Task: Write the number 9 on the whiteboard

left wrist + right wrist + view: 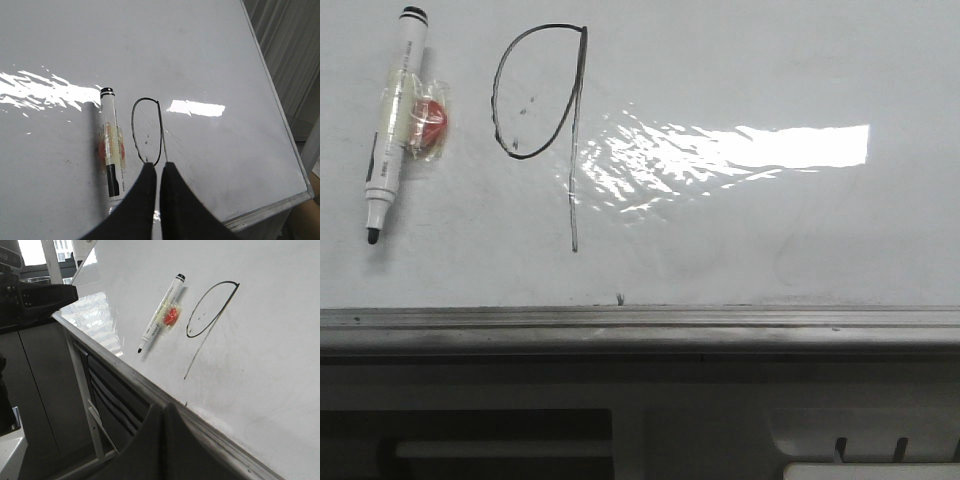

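Note:
A black hand-drawn number 9 (573, 140), an oval loop with a long straight stem, stands on the whiteboard (770, 230). It also shows in the left wrist view (160, 130) and the right wrist view (200, 347). A white marker (392, 130) with a black cap end and a red magnet taped on lies stuck to the board left of the 9, tip down. My left gripper (158, 166) hangs in front of the board off to the left of the 9, its jaws nearly together with nothing between them. My right gripper (167, 406) is shut and empty, below the board's tray edge.
A grey metal tray edge (640, 325) runs along the board's bottom. Bright glare (750, 150) lies right of the 9. Below the tray are dark cabinet fronts (470, 420). Dark equipment (30, 300) sits at the far side in the right wrist view.

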Robot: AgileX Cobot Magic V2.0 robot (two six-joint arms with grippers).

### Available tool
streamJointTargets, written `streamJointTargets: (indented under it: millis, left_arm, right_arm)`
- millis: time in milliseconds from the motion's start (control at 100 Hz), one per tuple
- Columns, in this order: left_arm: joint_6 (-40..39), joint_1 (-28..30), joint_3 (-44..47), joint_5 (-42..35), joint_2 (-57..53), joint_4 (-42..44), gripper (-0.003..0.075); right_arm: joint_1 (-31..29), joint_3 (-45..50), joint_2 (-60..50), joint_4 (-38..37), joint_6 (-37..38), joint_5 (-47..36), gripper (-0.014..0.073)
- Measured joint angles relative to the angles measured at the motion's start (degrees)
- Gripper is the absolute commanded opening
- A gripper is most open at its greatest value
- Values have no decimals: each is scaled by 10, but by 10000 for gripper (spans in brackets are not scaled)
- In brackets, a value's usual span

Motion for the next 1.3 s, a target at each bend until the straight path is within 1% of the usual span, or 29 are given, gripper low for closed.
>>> streamJointTargets:
  millis: [200, 480, 540, 600, 700, 920, 1090, 1210, 1300]
  left_arm:
    - [0, 0, 0, 1, 0, 1, -20]
    - [1, 0, 0, 1, 0, 1, -20]
    - [1, 2, 1, 1, 0, 17, -20]
    - [1, 12, 4, 2, 0, 59, -20]
    - [1, 57, 11, 5, 0, 93, -20]
    - [-2, 190, 29, 15, -40, 175, -20]
    - [-26, 273, 29, 88, -83, 201, -20]
    - [-40, 327, 29, 157, -101, 204, -20]
    - [-47, 358, 29, 179, -101, 210, -20]
  right_arm:
    - [0, 19, -1, -1, 0, 0, -69]
    - [0, 20, -1, -2, 0, 0, -69]
    - [0, 20, -1, -2, 0, 0, -69]
    - [0, 20, -1, -2, 0, 0, -69]
    - [0, 20, -1, -4, 0, 0, -69]
    - [0, 20, -1, -4, 0, 0, -69]
    - [0, 21, -1, -4, 0, 0, -69]
    - [0, 21, -1, -4, 0, 0, -69]
    - [0, 21, -1, -4, 0, 0, -69]
